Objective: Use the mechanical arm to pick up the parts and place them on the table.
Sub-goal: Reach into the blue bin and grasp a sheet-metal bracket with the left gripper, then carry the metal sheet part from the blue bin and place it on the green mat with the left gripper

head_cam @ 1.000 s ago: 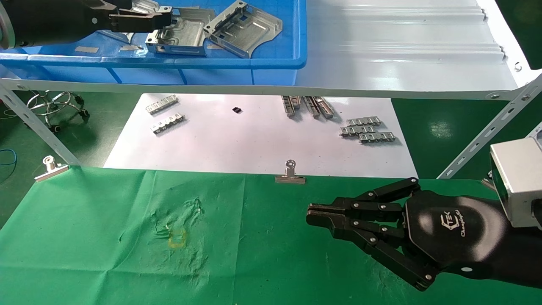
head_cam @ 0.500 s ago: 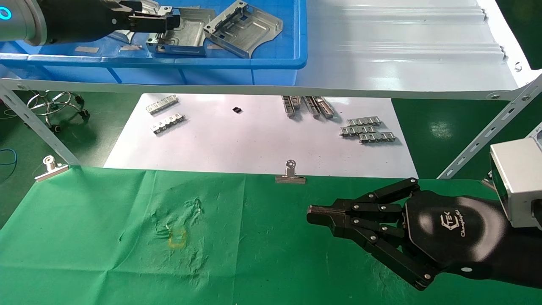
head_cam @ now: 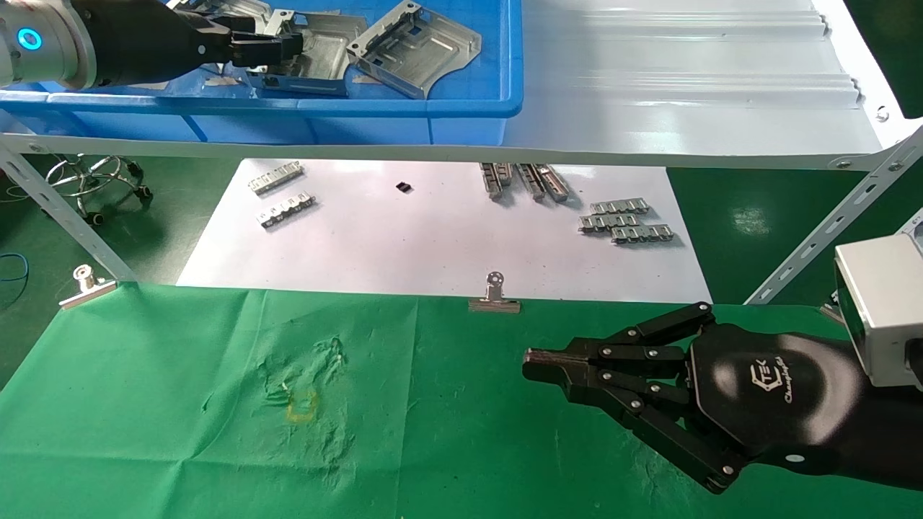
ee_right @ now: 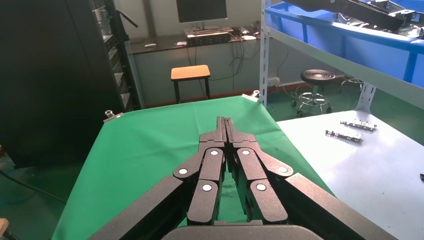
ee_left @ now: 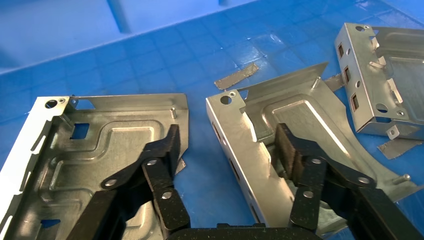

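Three silver stamped parts lie in the blue bin: one on the left (ee_left: pixel 90 145), a middle one (ee_left: pixel 305 120) and one on the right (ee_left: pixel 380 75). In the head view they show at the top (head_cam: pixel 414 47). My left gripper (ee_left: pixel 227 145) is open low over them. One finger (ee_left: pixel 170 145) rests over the left part and the other (ee_left: pixel 290 150) sits inside the middle part, with that part's upturned rim between them. It also shows in the head view (head_cam: pixel 285 43). My right gripper (head_cam: pixel 530 364) is shut and empty well above the green table (head_cam: pixel 180 375).
The blue bin (head_cam: pixel 404 108) stands on the pale grey ribbed shelf (head_cam: pixel 685 86) above a white sheet (head_cam: pixel 433 238) with small ridged strips (head_cam: pixel 624 222). Binder clips (head_cam: pixel 494 295) hold the cloth's far edge. Slanted shelf struts (head_cam: pixel 58 216) flank the table.
My left gripper has moved a little further along the bin and lower onto the parts. The right arm has not moved.
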